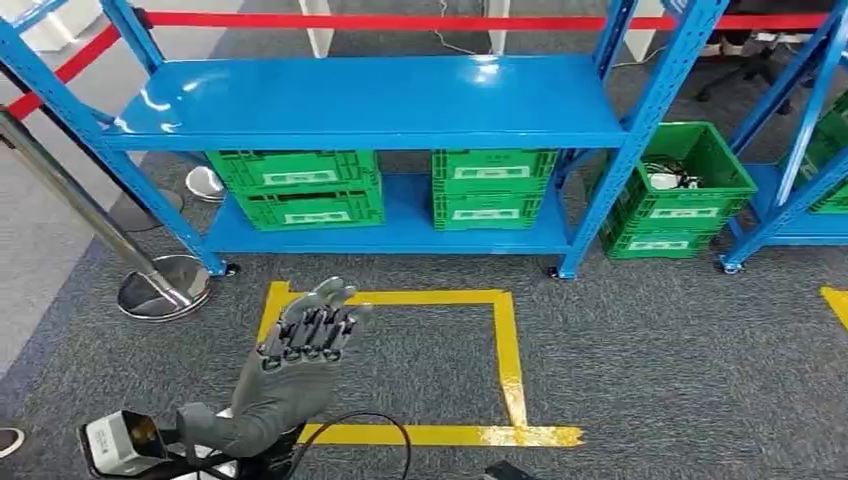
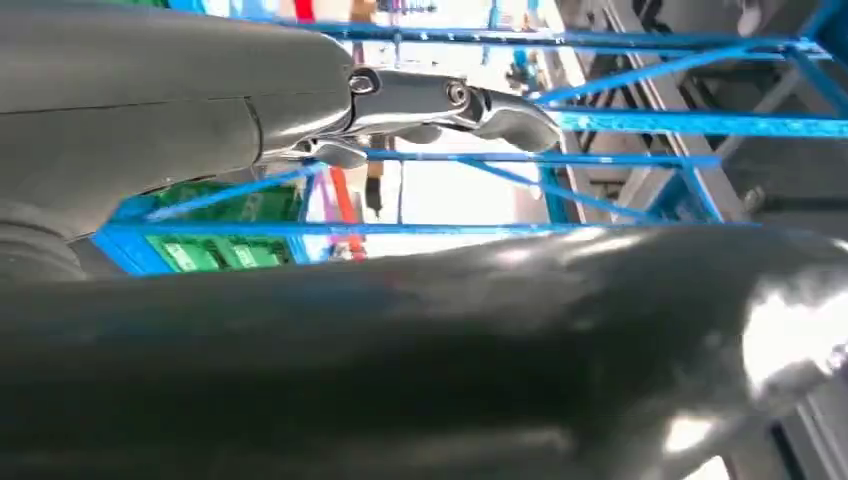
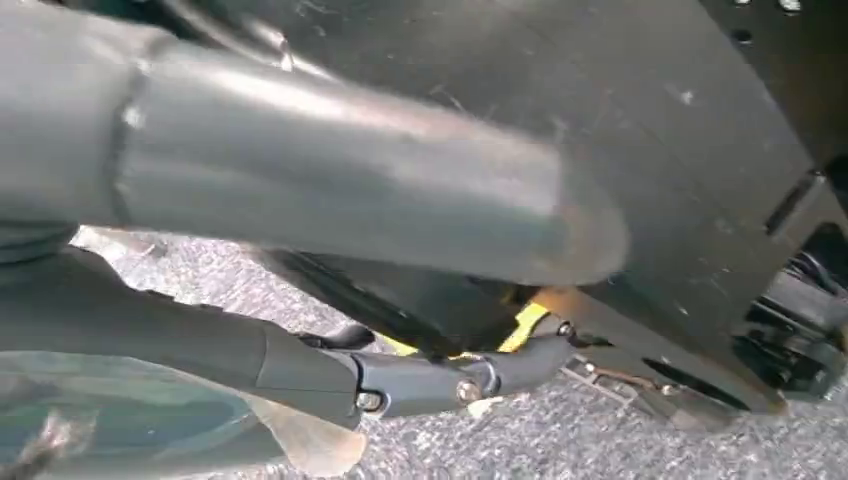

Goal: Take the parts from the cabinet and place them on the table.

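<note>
Left arm [image 1: 215, 425] reaching up from near left, left hand [image 1: 305, 345] raised, fingers [image 1: 322, 308] extending apart toward far side, holding nothing. Right hand [image 3: 300, 200] hanging low, fingers pointing out, nothing in them.

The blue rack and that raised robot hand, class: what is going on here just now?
The robot faces a blue shelf rack holding green crates on its lower shelf. Its left hand is raised over the grey carpet near a yellow taped square, fingers spread and holding nothing. The right hand hangs low near the floor, also holding nothing. Another green crate with white items stands on the floor beside the rack. Nothing has been picked up yet.
</note>
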You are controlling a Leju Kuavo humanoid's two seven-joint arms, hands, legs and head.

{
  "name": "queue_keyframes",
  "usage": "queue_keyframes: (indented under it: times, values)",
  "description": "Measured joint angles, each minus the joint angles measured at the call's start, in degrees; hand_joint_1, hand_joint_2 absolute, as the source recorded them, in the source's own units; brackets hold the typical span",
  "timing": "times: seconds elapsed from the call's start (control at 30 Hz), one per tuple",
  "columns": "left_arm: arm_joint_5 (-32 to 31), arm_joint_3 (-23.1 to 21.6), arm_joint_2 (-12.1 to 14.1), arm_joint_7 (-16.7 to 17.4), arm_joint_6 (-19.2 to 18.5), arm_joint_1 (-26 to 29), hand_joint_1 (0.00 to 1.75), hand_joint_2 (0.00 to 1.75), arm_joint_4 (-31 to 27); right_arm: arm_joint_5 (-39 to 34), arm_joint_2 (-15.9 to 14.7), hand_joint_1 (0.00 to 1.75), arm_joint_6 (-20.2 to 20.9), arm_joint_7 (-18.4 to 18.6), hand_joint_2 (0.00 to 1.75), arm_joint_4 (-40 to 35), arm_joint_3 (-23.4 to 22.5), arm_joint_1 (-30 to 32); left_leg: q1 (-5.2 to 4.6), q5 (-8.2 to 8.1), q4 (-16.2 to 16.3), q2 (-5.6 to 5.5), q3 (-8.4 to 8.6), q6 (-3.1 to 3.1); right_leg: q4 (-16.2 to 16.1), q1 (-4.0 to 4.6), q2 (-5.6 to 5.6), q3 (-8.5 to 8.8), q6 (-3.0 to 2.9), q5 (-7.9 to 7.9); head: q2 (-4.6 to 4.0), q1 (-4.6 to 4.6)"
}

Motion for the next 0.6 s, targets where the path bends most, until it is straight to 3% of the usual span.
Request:
queue_keyframes:
  times: [0.03, 0.07, 0.13, 0.17, 0.2, 0.23, 0.27, 0.3, 0.33, 0.37, 0.47, 0.5, 0.57, 0.6]
  values:
    - [0.0, 0.0, 0.0, -0.1, 0.0, -0.1, 0.0, 0.0, 0.0, 0.0, 0.0, 0.0, 0.0, 0.2, 0.0, 0.0, 0.0, 0.0, -0.48, -0.81, 1.5, 3.5, -0.52, -0.35, -0.2, 0.2, -0.58, 0.39, -0.36, -0.14, 0.0, -0.29]
    - [0.1, 0.0, 0.0, -0.1, 0.0, -0.2, 0.0, 0.0, 0.0, 0.0, 0.0, 0.0, 0.0, 0.3, 0.0, 0.0, 0.0, 0.2, -0.44, -2.49, 4.6, 5.8, -2.08, -0.64, -0.2, 0.35, -1.53, 0.59, -0.66, -0.29, 0.0, -0.88]
    - [0.2, 0.0, 0.0, -0.1, 0.0, -0.1, 0.0, 0.0, 0.0, 0.0, 0.0, 0.0, -0.1, 0.4, 0.0, 0.0, -0.1, 0.5, -0.19, -6.16, 13.4, 7.68, -6.56, -0.93, -0.2, 0.68, -3.33, 0.78, -1.01, -0.61, 0.0, -0.81]
    - [0.3, 0.0, 0.1, -0.1, 0.0, 0.0, 0.0, 0.0, 0.0, 0.0, 0.0, 0.0, -0.2, 0.5, 0.0, 0.0, -0.2, 0.5, -0.1, -7.1, 17.0, 7.91, -8.49, -0.94, -0.2, 0.78, -4.27, 0.84, -1.09, -0.77, 0.0, -0.83]
    - [0.3, 0.0, 0.1, -0.1, 0.0, 0.0, 0.0, 0.0, 0.0, 0.0, -0.1, 0.0, -0.3, 0.5, 0.0, 0.0, -0.2, 0.5, -0.08, -6.39, 17.4, 7.99, -8.84, -0.85, -0.2, 0.88, -5.11, 1.02, -1.1, -0.93, 0.0, -0.85]
    - [0.4, 0.0, 0.1, -0.1, 0.0, 0.0, 0.0, 0.0, 0.0, 0.0, -0.1, 0.0, -0.5, 0.5, 0.0, 0.0, -0.2, 0.5, -0.1, -4.57, 15.4, 8.04, -7.89, -0.63, -0.2, 1.01, -5.86, 1.25, -1.09, -1.14, 0.0, -0.81]
    - [0.4, 0.0, 0.1, -0.1, 0.0, 0.0, 0.0, 0.0, 0.0, 0.0, -0.1, 0.0, -0.5, 0.5, 0.0, 0.0, -0.2, 0.5, -0.22, -1.8, 10.9, 8.29, -5.62, -0.16, -0.2, 1.16, -6.64, 1.63, -1.07, -1.4, 0.0, -0.9]
    - [0.4, 0.0, 0.1, -0.2, 0.0, 0.0, 0.0, 0.0, 0.0, 0.0, -0.1, 0.0, -0.7, 0.5, 0.0, 0.0, -0.2, 0.5, -0.58, 0.79, 5.4, 9.34, -2.84, 0.57, -0.2, 1.31, -7.24, 2.06, -1.02, -1.68, 0.0, -0.81]
    - [0.4, 0.0, 0.1, -0.3, 0.0, 0.0, 0.0, 0.0, 0.0, 0.0, 0.0, 0.0, -1.1, 0.2, 0.0, 0.0, -0.2, 0.6, -1.22, 1.39, 1.5, 11.91, -0.95, 1.43, -0.3, 1.31, -7.7, 2.26, -0.94, -1.94, 0.0, -0.79]
    - [0.4, 0.0, 0.1, -0.4, 0.3, -0.1, 0.0, 0.0, 0.0, 0.0, 0.0, 0.0, -1.8, -0.5, 0.0, 0.0, -0.2, 0.9, -1.67, 0.37, 0.6, 12.68, -0.25, 1.64, -0.2, 1.71, -8.28, 2.13, -0.47, -2.25, 0.0, -0.87]
    - [0.4, 0.1, 0.3, -0.7, 0.7, 0.4, 0.0, 0.0, 0.0, 0.0, 0.0, 0.0, -3.7, -2.3, 0.0, 0.0, -0.2, 1.0, -1.88, 0.26, 0.3, 11.35, -0.45, 1.9, -1.0, 1.56, -9.63, 2.85, 0.24, -2.2, 0.0, -0.83]
    - [0.4, 0.2, 0.2, -0.7, 0.9, 0.5, 0.0, 0.0, -0.1, 0.0, 0.0, 0.0, -4.5, -3.0, 0.0, 0.0, -0.2, 0.8, -1.6, 0.52, -0.6, 11.01, -0.04, 2.13, -1.3, 1.86, -10.05, 3.4, 0.59, -2.37, 0.0, -0.76]
    - [0.3, 0.2, 0.2, -0.7, 1.1, 0.5, 0.0, 0.0, -0.3, 0.0, 0.0, 0.0, -5.2, -3.9, 0.0, 0.0, -0.2, 1.0, -0.91, 0.89, -1.7, 10.42, 0.93, 2.44, 1.9, 1.38, -5.1, 1.63, 0.83, -4.46, 0.0, -0.33]
    - [0.3, 0.2, 0.2, -0.7, 1.1, 0.5, 0.0, 0.0, -0.3, 0.0, 0.0, 0.0, -5.4, -4.1, 0.0, 0.0, -0.2, 1.2, -0.84, 0.81, -1.7, 10.11, 0.91, 2.57, 6.0, 1.35, -3.84, -0.61, 0.98, -6.19, 0.0, -0.07]
